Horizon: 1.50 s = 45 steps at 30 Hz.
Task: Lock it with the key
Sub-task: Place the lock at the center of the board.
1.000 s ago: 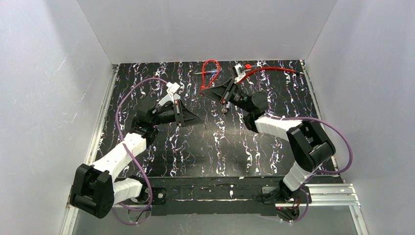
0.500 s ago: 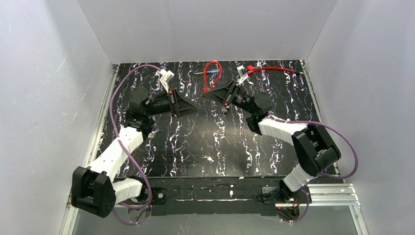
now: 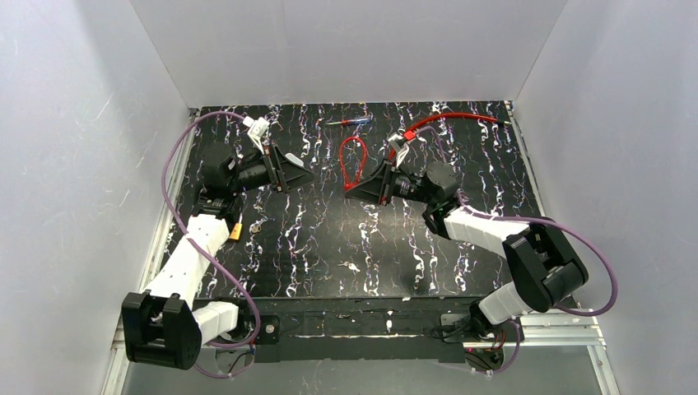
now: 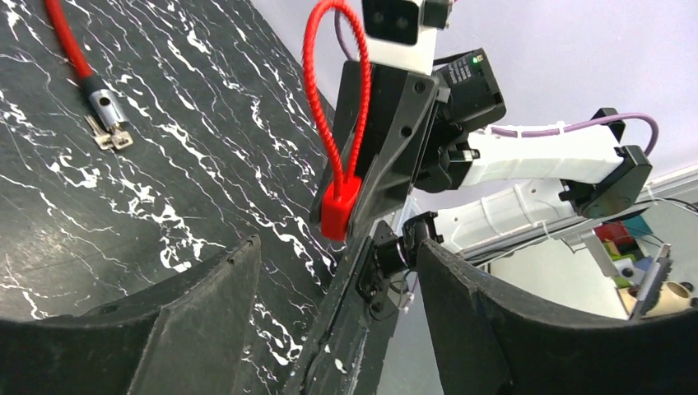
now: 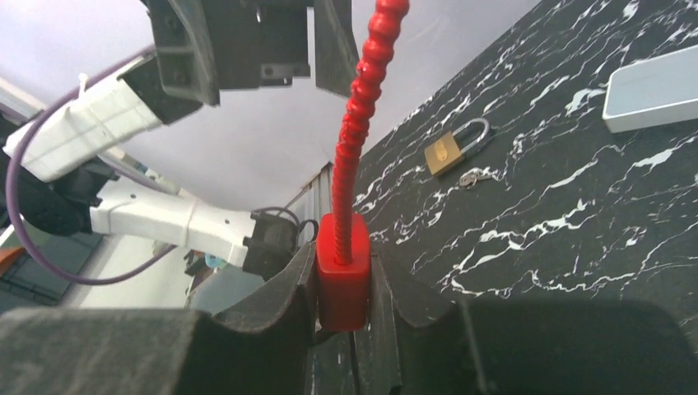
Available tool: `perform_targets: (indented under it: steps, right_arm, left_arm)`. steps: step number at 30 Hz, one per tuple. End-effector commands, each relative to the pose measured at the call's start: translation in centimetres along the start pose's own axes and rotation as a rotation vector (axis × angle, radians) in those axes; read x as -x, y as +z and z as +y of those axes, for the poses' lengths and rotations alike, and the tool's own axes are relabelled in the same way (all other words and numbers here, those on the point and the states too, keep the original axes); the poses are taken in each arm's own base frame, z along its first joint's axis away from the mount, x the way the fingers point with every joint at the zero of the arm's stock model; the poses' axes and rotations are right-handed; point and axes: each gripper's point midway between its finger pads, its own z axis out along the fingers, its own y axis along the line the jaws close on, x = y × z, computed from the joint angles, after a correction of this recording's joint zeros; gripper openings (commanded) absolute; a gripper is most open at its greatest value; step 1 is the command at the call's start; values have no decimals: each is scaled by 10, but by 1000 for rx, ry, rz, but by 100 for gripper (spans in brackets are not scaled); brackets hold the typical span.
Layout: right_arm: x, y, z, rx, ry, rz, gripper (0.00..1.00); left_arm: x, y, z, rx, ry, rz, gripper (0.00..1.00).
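Black, white-veined worktop, white walls around. Right gripper clamped on the red cable lock body over mid-worktop, loop upright; judged presented for keying. Left gripper jaws apart, empty, facing it. Left wrist view shows keys lying loose; right wrist view resolves a brass padlock.

The red cable lock has a square block body, clamped upright in the right gripper near mid-table; its beaded cable loops up and toward the far side; small silver keys lie flat beside a silver-capped red cable end, near mid-table.
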Motion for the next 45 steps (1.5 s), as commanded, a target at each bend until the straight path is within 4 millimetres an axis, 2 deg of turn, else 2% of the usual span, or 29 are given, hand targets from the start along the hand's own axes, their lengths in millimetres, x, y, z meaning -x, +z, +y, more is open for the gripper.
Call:
perform_targets:
  steps: [1,5,12,17,19,23,26,27,32,35,39,45]
  right_arm:
    - [-11,1,16,55,-128,52,1]
    - [-24,7,21,79,-137,98,1]
    - [-49,18,31,122,-154,184,1]
    - [-57,23,36,140,-152,207,1]
    - [-59,25,37,144,-149,215,1]
    - [-61,24,35,140,-153,219,1]
    - [-62,24,35,139,-154,224,1]
    - [-63,23,34,136,-156,227,3]
    - [-71,20,25,97,-157,279,49]
    - [-75,14,13,43,-172,315,70]
    - [-76,5,1,-4,-187,332,80]
    - [-82,-5,-15,-51,-267,412,90]
  left_arm:
    - [14,-5,-10,37,90,-37,67]
    - [10,-3,-2,62,49,-38,64]
    - [0,3,2,64,18,-10,62]
    - [-13,6,7,69,-13,25,56]
    - [-17,6,9,74,-21,34,47]
    - [-20,5,9,83,-35,63,18]
    - [-25,3,9,86,-32,85,0]
    - [-28,1,11,106,-31,100,0]
    - [-44,-16,16,179,-27,197,0]
    - [-50,-32,19,216,25,227,0]
    - [-64,-55,30,300,79,281,0]
    - [-89,-80,60,372,76,388,0]
